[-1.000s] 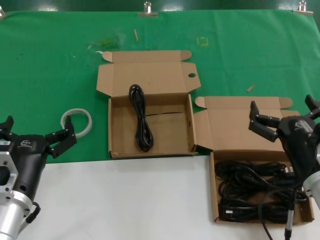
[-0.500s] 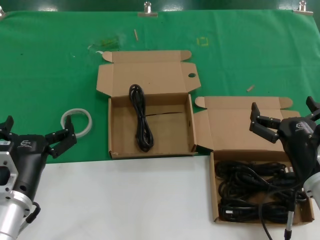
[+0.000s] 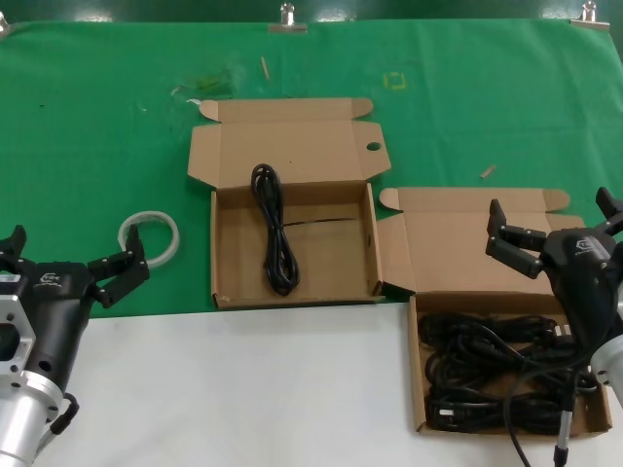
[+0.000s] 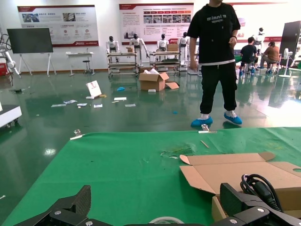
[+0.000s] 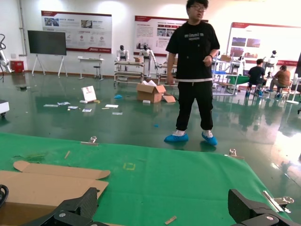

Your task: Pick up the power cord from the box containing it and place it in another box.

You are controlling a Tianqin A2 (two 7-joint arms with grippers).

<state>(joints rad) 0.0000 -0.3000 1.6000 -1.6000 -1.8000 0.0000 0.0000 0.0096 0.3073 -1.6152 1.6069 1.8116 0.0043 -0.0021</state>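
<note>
The power cord [image 3: 274, 229], a long narrow black hank, lies in the left part of the open cardboard box [image 3: 341, 290] at the middle of the green cloth. Its top loop shows in the left wrist view [image 4: 260, 187]. A second open box [image 3: 417, 370] at the right front holds a big heap of black cords [image 3: 501, 375]. My left gripper [image 3: 66, 255] is open and empty at the far left, well apart from the cord's box. My right gripper [image 3: 557, 226] is open and empty above the right box's raised lid flap.
A white tape ring [image 3: 149, 236] lies on the green cloth [image 3: 97, 126] just ahead of the left gripper. A white table surface [image 3: 243, 389] runs along the front. Small scraps [image 3: 488, 171] lie on the cloth. A person [image 5: 192, 70] stands beyond the table's far edge.
My right gripper has shifted very slightly lower. Nothing else has moved.
</note>
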